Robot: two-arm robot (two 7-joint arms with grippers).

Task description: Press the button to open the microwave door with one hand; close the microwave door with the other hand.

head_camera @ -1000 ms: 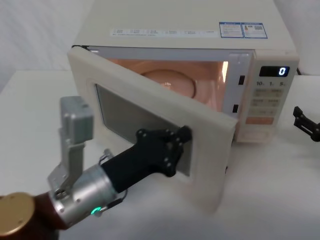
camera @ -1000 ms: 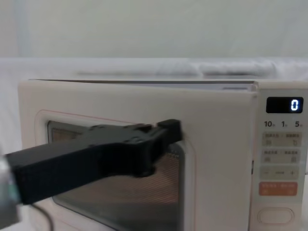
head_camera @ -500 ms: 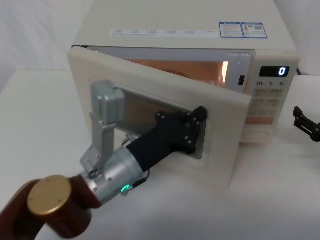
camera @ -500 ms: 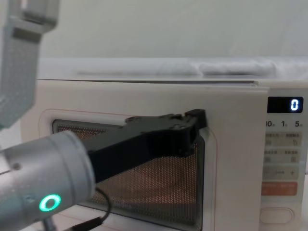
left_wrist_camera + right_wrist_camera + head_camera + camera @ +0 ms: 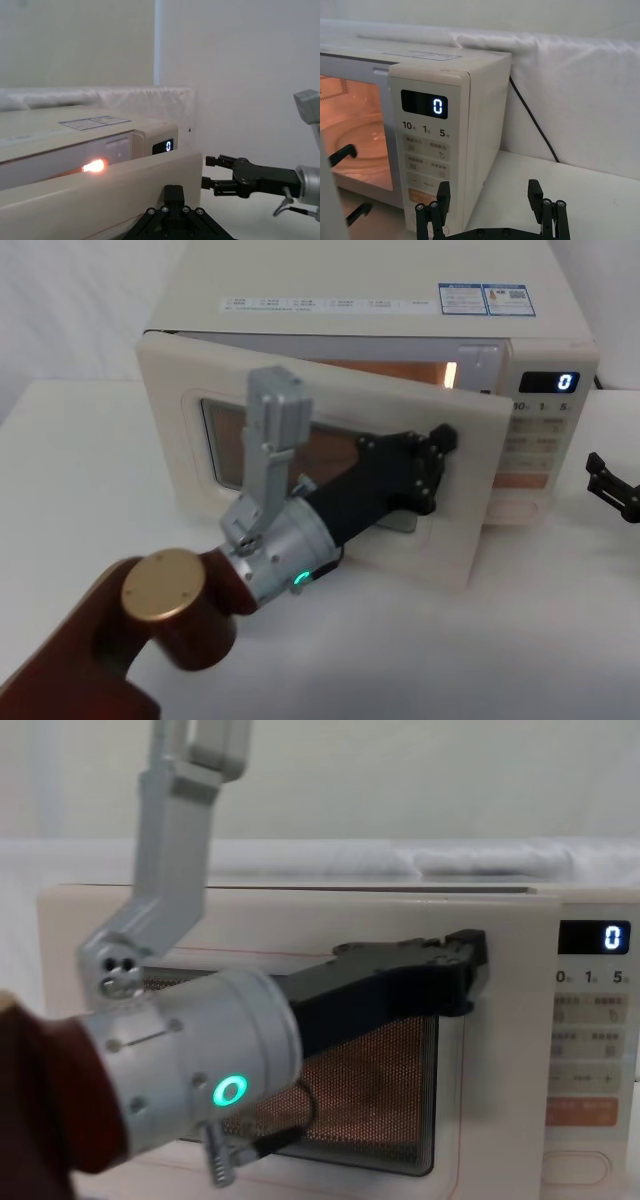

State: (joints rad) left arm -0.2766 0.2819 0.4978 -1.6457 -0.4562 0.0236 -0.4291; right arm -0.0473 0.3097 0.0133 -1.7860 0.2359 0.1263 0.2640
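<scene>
Head view: the door (image 5: pixel 330 460) stands ajar, hinged at the robot's left, its free edge angled out in front of the control panel (image 5: pixel 535 440). The left gripper (image 5: pixel 440 445) bears flat against the door's outer face near the free edge, a placement that gives the most leverage for swinging it shut. Its jaws are together. The right gripper (image 5: pixel 612 488) is parked well to the right of the microwave, clear of the door's swing. The button is hidden behind the door edge here.

Left wrist view: the door (image 5: pixel 100 200) shows edge-on with the lit cavity behind it, confirming it is not latched. The right gripper (image 5: pixel 222 174) hangs beyond, jaws parted and empty.

Right wrist view: the right gripper (image 5: pixel 490 210) has its jaws wide, holding nothing, facing the panel (image 5: pixel 427 145) from just short of it; the display reads 0.

Chest view: the left gripper (image 5: pixel 470 960) presses the door (image 5: pixel 300 925) beside the window's right rim. The button (image 5: pixel 580 1168) sits at the panel's foot, untouched. Judgement: opening is done; closing is under way and roughly half complete.
</scene>
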